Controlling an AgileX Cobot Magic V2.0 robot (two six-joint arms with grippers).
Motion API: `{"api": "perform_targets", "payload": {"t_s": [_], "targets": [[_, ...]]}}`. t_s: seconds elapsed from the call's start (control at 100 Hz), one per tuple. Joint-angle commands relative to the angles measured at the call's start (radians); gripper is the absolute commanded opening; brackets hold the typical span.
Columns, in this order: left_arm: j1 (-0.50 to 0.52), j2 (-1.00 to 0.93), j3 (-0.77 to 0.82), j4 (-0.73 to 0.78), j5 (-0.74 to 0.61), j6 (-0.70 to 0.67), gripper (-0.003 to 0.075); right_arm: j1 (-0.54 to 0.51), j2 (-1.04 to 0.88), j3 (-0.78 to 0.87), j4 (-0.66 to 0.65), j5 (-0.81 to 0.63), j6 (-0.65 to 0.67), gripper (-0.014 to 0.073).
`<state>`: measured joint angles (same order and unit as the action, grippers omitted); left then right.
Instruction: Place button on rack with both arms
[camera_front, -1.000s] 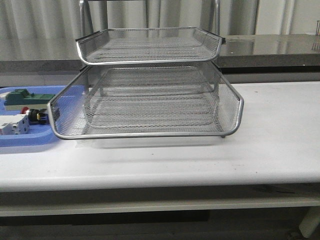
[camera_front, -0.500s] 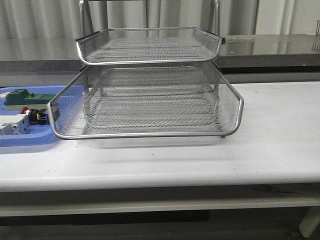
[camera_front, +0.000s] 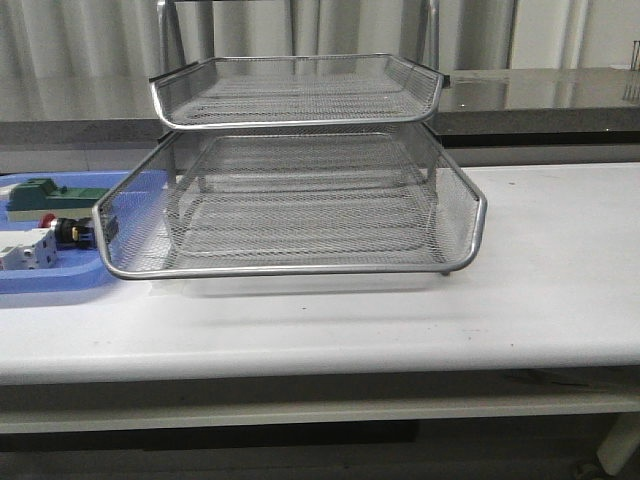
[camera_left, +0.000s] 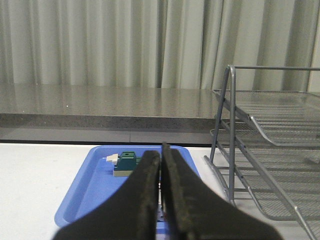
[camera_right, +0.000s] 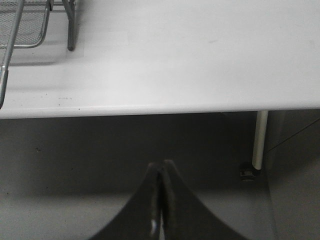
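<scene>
The small red-capped, black-bodied button lies in the flat blue plastic tray, left of the silver wire-mesh rack; the left gripper and right gripper are both closed, empty.

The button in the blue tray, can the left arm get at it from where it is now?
Probably yes. The button lies uncovered in the blue tray, beside the rack, and the shut left gripper already faces that tray with nothing between.

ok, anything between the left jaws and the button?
Nothing visible. The left gripper is shut, facing the blue tray. The button lies in that tray between a green block and a white block, beside the rack.
</scene>
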<state>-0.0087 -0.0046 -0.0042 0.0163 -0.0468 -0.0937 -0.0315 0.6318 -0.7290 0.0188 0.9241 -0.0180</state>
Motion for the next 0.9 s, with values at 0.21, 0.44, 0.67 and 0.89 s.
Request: {"api": "perform_targets", "payload": {"t_s": [0.21, 0.44, 0.67, 0.89], "targets": [[-0.006, 0.225, -0.261, -0.059, 0.131, -0.008, 0.0004, -0.005, -0.002, -0.035, -0.009, -0.054, -0.001, -0.0068], [-0.006, 0.545, -0.584, -0.059, 0.4, -0.008, 0.0004, -0.005, -0.002, -0.035, -0.009, -0.054, -0.001, -0.0068], [-0.006, 0.869, -0.858, 0.014, 0.614, 0.005, 0.0004, -0.005, -0.002, -0.035, -0.009, -0.054, -0.001, -0.0068], [-0.006, 1.153, -1.041, 0.053, 0.75, 0.015, 0.0004, -0.005, -0.002, -0.035, -0.009, -0.054, -0.001, -0.0068]]}}
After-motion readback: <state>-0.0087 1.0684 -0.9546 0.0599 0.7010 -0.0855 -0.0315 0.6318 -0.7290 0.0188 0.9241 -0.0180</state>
